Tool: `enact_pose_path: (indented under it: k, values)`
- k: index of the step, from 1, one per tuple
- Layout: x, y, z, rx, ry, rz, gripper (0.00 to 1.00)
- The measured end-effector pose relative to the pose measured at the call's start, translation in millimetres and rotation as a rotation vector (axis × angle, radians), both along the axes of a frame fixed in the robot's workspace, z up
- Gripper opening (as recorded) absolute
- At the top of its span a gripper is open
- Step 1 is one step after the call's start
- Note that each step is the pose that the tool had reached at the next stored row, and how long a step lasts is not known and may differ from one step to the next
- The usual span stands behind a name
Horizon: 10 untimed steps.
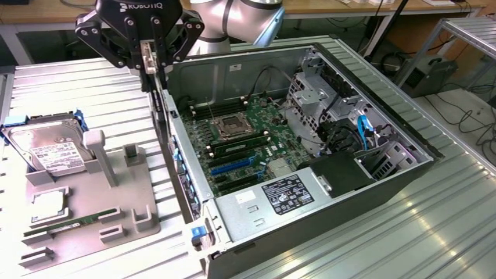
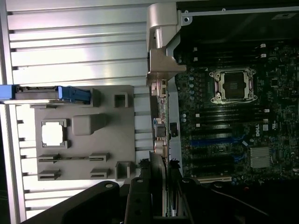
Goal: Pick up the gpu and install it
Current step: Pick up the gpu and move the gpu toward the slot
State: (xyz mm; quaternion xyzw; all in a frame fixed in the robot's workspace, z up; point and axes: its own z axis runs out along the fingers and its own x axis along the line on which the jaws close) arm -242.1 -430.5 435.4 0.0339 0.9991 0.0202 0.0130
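Observation:
The gpu (image 1: pixel 147 65) hangs edge-on and upright, its silvery end bracket showing, with my gripper (image 1: pixel 151 49) shut on it. It hovers over the open computer case's wall on the exterior view's left, above the table and beside the motherboard (image 1: pixel 240 145). In the wrist view the gpu (image 2: pixel 159 116) runs as a thin strip from my gripper (image 2: pixel 159 186) out to its silvery bracket (image 2: pixel 163 42). It lies between the grey holder and the motherboard (image 2: pixel 233 121), near the blue expansion slots (image 2: pixel 215 140).
A grey holder (image 1: pixel 93 203) on the exterior view's left carries a hard drive (image 1: pixel 46 148), a processor chip (image 1: pixel 48 203) and a RAM stick (image 1: pixel 66 226). The open case (image 1: pixel 310 192) holds a drive cage (image 1: pixel 314 104), cables and a power supply (image 1: pixel 287 195).

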Motion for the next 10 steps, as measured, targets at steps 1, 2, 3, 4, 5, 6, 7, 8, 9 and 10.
enact_pose_path:
  k: [1,2,3,4,5,6,7,8,9,10]
  values:
    - [0.6,0.0,0.0,0.0000,-0.0001,0.000,0.26]
    - [1.2,0.0,0.0,0.0000,0.0000,0.000,0.26]
    - [1.8,0.0,-0.1,0.0000,0.0000,0.000,0.26]
    - [2.3,0.0,-0.2,0.0000,0.0000,0.000,0.26]
    - [2.9,0.0,-0.2,0.0000,0.0000,0.000,0.26]
    - [3.7,0.0,-0.3,0.0000,0.0000,0.000,0.26]
    - [4.5,0.0,-0.3,0.0000,0.0000,0.000,0.26]
    - [5.0,0.0,-0.4,0.0000,-0.0001,0.000,0.26]
    - [5.7,0.0,-0.4,0.0000,0.0000,0.000,0.26]
    - [6.4,0.0,-0.5,0.0000,0.0000,0.000,0.26]
